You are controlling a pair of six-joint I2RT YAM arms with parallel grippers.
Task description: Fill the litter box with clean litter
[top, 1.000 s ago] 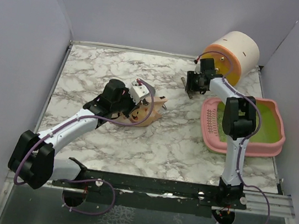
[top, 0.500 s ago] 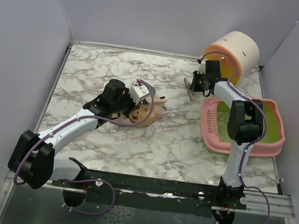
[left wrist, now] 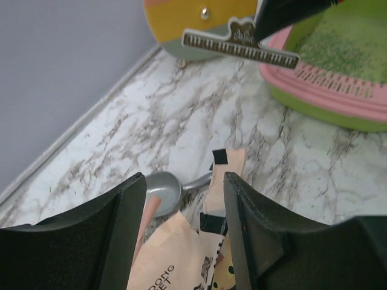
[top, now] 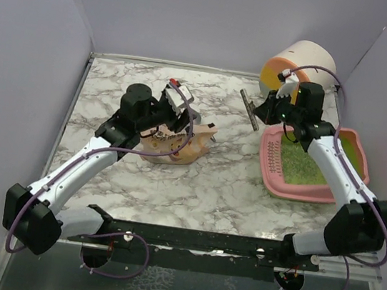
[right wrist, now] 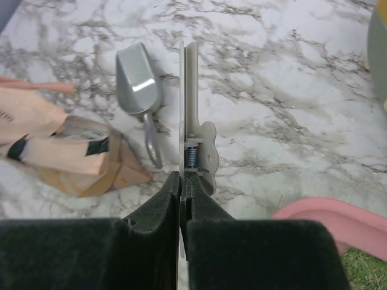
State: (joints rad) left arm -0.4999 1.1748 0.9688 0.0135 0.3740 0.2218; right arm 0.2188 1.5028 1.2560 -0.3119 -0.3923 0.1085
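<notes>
The pink litter box (top: 270, 172) with a lime-green inside sits at the right, and a speckled layer of clean litter (top: 304, 165) covers its floor. In the left wrist view the litter box (left wrist: 326, 81) and litter (left wrist: 341, 45) lie at the upper right. My right gripper (top: 269, 112) is shut on a long bag clip (top: 249, 109), held in the air left of the box. The clip (right wrist: 193, 115) stands on edge before the shut right gripper (right wrist: 181, 176). My left gripper (left wrist: 184, 181) is open well above the tan paper bag (left wrist: 181, 254), which lies flat (top: 179, 145).
A silver scoop (right wrist: 139, 78) lies on the marble beside the bag's far end. The round cream drum (top: 298, 67) with orange and yellow bands stands at the back right, behind the box. Purple walls close in the table on three sides.
My left gripper has opened and risen off the bag toward the back. The right gripper has shut on the clip, and its arm has swung out to the right.
</notes>
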